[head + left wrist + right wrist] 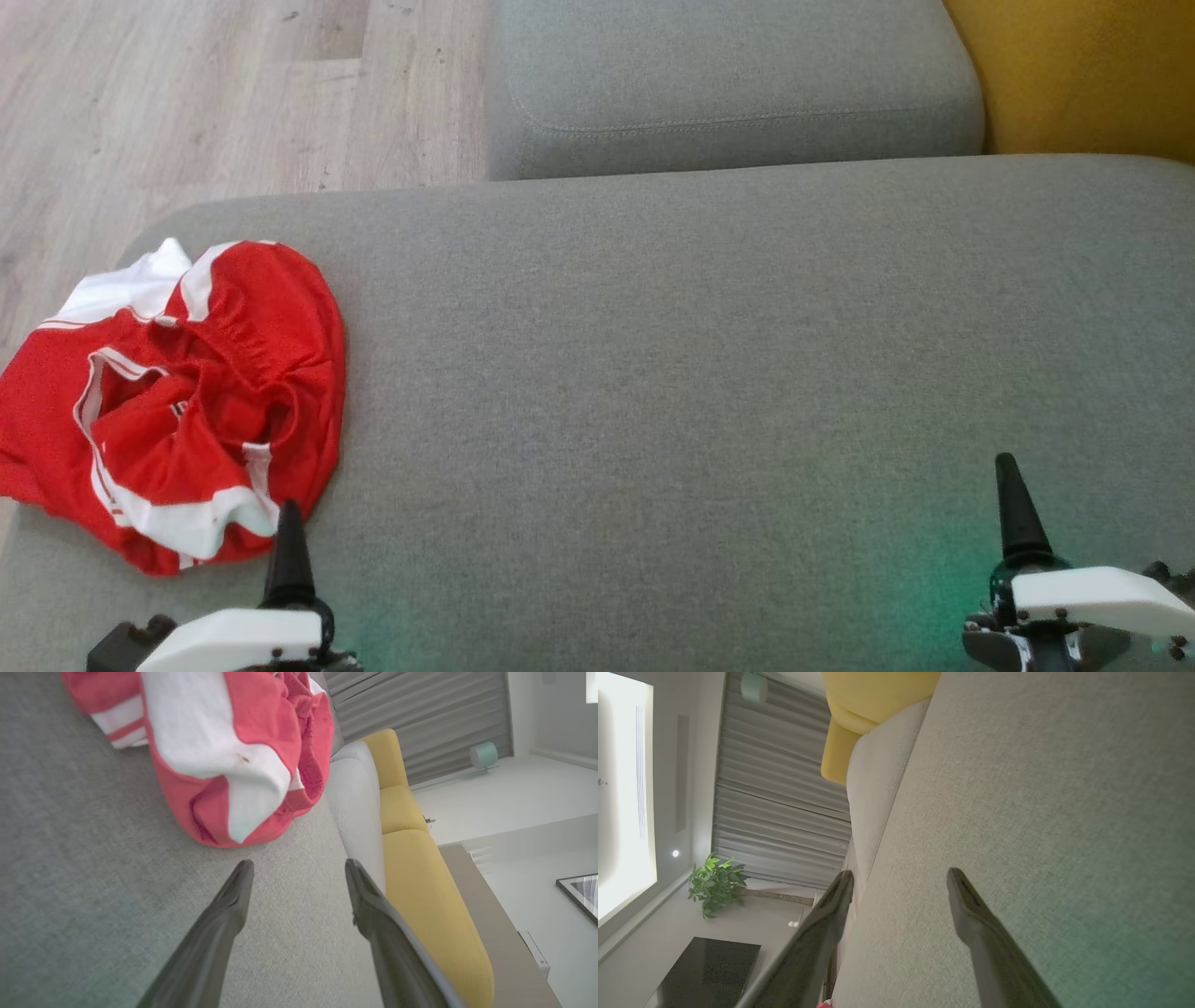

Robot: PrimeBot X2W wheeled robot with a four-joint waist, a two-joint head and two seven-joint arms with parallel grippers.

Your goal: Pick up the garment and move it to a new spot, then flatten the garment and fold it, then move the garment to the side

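Garment [177,401]: crumpled heap at the left end of the grey seat cushion [700,355]. Left gripper [296,865], jaws spread and empty, sits just short of its near hem, heap straight ahead. Right gripper [900,875], likewise spread, is toward the cushion's right end. Left arm is nearer.

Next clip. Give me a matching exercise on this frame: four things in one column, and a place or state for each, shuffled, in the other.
Things:
1. garment
2. left hand
3. right hand
4. yellow cushion

Places or states:
A. open, above the bare grey sofa seat, far from the garment
B. top right corner of the head view
C. crumpled at the seat's left end
D. open and empty, fingers pointing at the garment

Pairs: 1-C, 2-D, 3-A, 4-B
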